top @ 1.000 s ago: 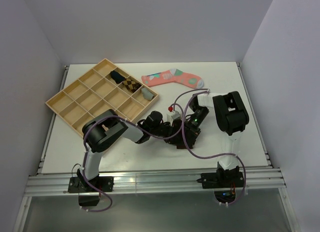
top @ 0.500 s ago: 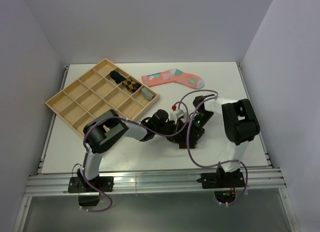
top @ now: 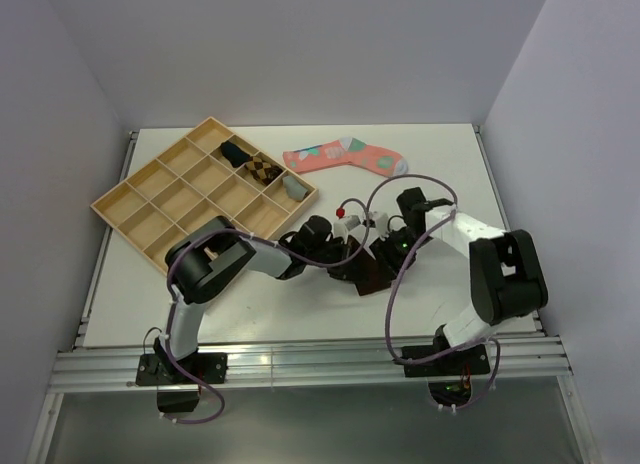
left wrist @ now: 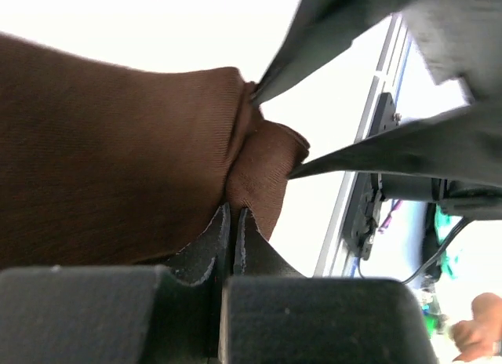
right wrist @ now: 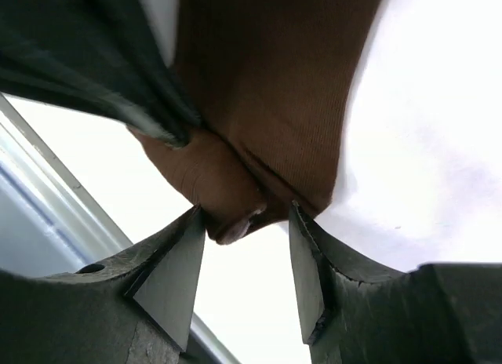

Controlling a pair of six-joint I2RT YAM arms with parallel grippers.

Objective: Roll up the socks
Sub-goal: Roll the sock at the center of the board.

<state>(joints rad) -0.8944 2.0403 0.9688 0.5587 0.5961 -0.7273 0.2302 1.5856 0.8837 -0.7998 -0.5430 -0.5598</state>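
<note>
Looks really cramped mid-table. Got the left end effector (left wrist: 233, 234) clamped on a fold of the brown sock (left wrist: 118, 160) and the right end effector (right wrist: 245, 215) spread open around that same fold, so basically zero gap between them. Also got purple cables (top: 389, 309) looping over both wrists, blocking a straight drop from above. Over far-left, blocked by the wooden tray (top: 152, 161), with a pink sock (top: 345, 156) just right of it. Can pass freely over bare table (top: 480, 174) at far right, and along the near-left strip too. Boxed in by walls (top: 300, 54) on three sides.
</note>
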